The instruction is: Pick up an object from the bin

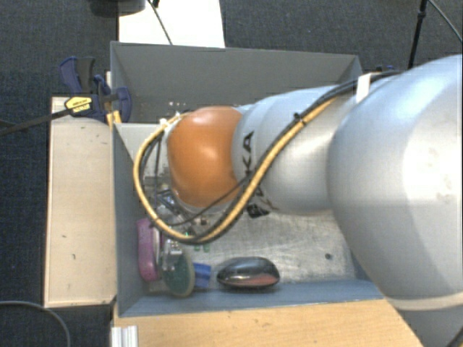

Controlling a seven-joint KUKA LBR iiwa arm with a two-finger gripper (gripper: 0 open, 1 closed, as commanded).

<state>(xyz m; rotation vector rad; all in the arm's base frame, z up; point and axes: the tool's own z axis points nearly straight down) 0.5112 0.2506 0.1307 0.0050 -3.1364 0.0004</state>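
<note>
My gripper (171,246) reaches down at the bin's left front, mostly hidden under the arm's orange cover. Just left of it a pink-purple oblong thing (147,250) lies along the left wall. Right below it a dark green round thing (178,276) sits in the front left corner, close to the gripper or touching it. A small blue thing (202,273) lies right of the green one. Further right along the front wall rests a black glossy oval thing (248,273) with a reddish lower edge.
The big silver arm, with cables looped round its orange cover, spans the bin from the right and hides most of the floor. A bare patch of grey floor shows at the front right, behind the black oval thing.
</note>
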